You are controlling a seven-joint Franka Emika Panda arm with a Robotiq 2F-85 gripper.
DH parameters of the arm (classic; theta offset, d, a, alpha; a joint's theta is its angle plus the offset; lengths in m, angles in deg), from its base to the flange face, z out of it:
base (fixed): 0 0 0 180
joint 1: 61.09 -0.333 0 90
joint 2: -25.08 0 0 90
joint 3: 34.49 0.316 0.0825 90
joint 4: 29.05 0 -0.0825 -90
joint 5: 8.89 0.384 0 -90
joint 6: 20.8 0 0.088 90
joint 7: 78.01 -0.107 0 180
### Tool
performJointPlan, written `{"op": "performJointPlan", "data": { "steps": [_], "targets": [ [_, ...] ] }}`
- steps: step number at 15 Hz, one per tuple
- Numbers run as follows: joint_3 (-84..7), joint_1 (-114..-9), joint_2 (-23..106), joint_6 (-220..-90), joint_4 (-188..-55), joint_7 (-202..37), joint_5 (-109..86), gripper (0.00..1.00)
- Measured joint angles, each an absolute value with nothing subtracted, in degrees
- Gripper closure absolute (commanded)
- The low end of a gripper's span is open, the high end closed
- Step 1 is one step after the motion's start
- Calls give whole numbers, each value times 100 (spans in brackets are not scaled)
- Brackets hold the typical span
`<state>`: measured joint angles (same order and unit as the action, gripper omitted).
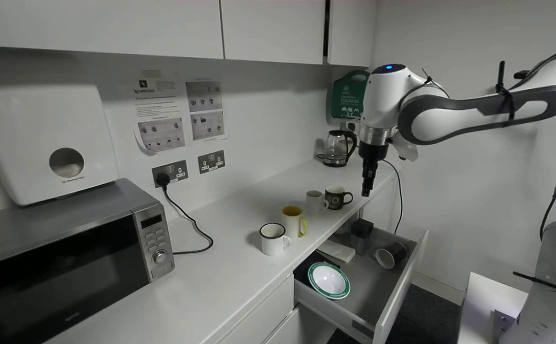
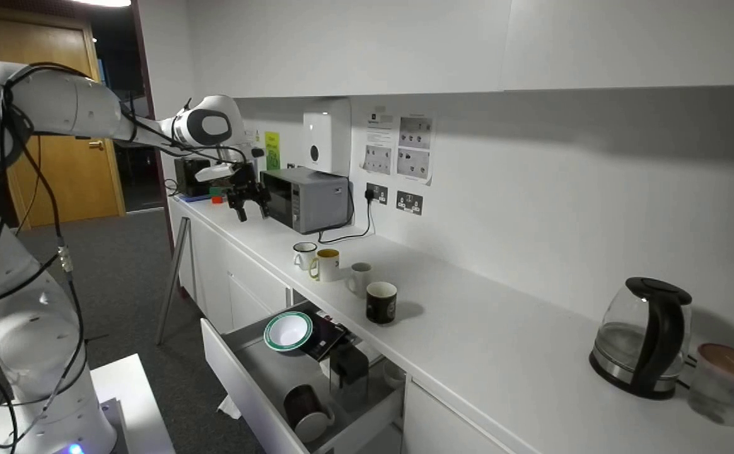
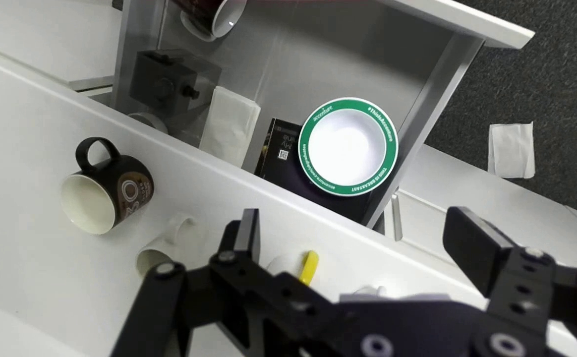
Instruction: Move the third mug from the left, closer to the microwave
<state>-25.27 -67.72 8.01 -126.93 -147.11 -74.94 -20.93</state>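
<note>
The small plain white mug [image 1: 314,204] stands upright on the counter, third from the left between the yellow-handled mug [image 1: 289,224] and a dark mug [image 1: 335,199]. The white mug also shows in an exterior view [image 2: 359,280] and in the wrist view [image 3: 155,254], left of the jaws. The silver-grey microwave [image 1: 146,217] stands at the far left; it also shows in an exterior view [image 2: 326,200]. My gripper [image 3: 352,223] is open and empty, in the air above the mugs and counter edge, touching nothing. It shows in both exterior views [image 1: 366,191] [image 2: 252,211].
A white dark-rimmed mug [image 1: 272,243] stands nearest the microwave. An open drawer [image 1: 409,286] juts out below the counter, holding a green-rimmed bowl [image 3: 348,146] and a lying dark mug [image 2: 301,403]. A glass kettle [image 2: 644,340] stands at the back. Wall cupboards [image 1: 273,28] overhang the counter.
</note>
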Motion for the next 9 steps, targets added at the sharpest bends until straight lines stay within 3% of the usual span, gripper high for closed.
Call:
{"op": "performJointPlan", "data": {
  "steps": [9],
  "targets": [
    [-3081, -6478, 2338, -12664, -12961, -6945, -2126, 0]
  ]
}}
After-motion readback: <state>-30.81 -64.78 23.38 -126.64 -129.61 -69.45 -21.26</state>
